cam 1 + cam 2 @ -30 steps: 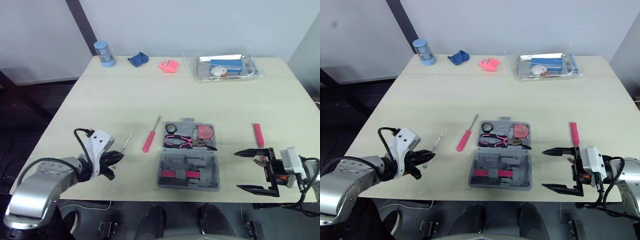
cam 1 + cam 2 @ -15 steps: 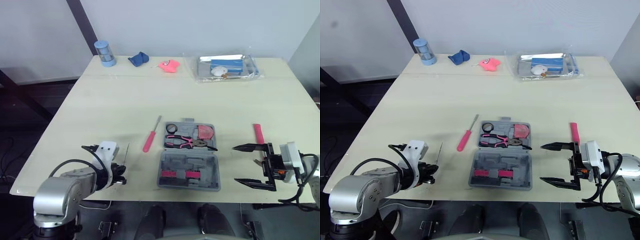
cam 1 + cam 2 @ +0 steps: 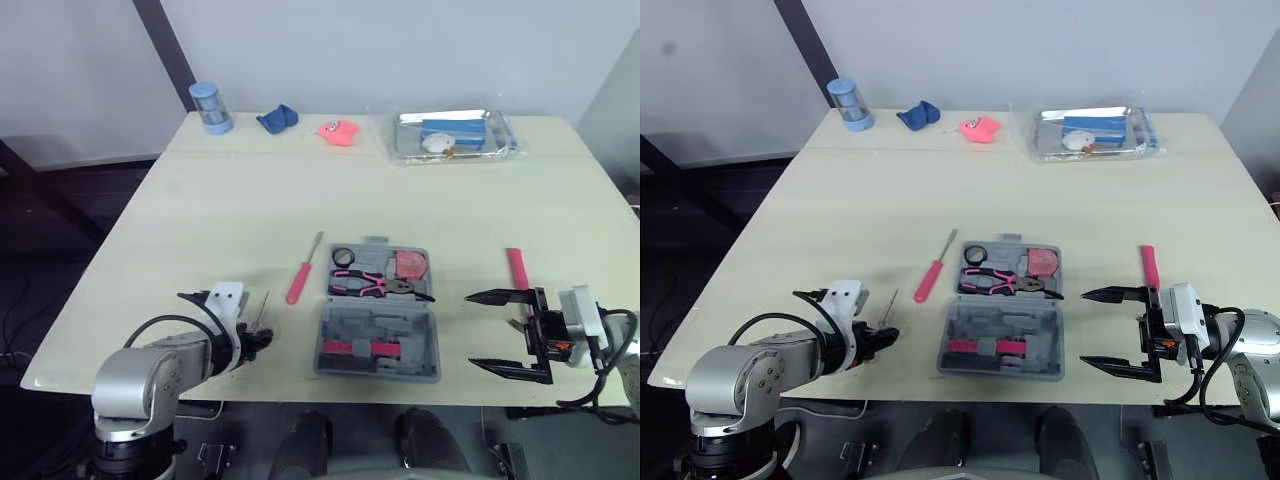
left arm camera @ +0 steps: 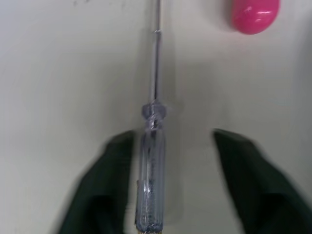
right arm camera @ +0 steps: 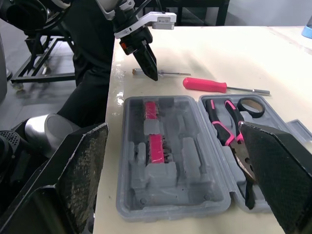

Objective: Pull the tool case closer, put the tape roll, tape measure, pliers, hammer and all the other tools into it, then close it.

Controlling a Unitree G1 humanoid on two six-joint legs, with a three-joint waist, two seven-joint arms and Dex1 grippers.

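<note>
Near the front left edge of the counter (image 3: 200,210): left tool (image 4: 173,139), fingers (image 4: 105,195) apart, set either side of the clear handle of a small screwdriver (image 4: 152,185). Handle between the two fingers, closer to one of them, contact not certain. Thin steel shaft pointing away from the tool toward the far side of the counter. Just beyond that shaft and a little toward the case: pink-handled screwdriver (image 3: 298,282), flat on the counter, apart from both tools.

Centre front: grey tool case (image 3: 378,345), lid laid flat, just right of the left tool and not touching it. In the far half: tape roll (image 3: 343,257), pink-and-black pliers (image 3: 378,287) and a pink tape measure (image 3: 408,264). In the near half: moulded grey slots with pink bits (image 3: 358,348).

Right of the case, near the front edge: right tool (image 3: 470,331), fingers spread wide, tips pointed at the case's right side, with a gap between. Just beyond the right tool: pink-handled tool (image 3: 516,268), lying on the counter, kind not clear.

Along the far edge, well apart from both tools: blue cylinder (image 3: 208,107), blue cloth (image 3: 276,118), small pink object (image 3: 337,132), clear tray (image 3: 455,135) of items.
</note>
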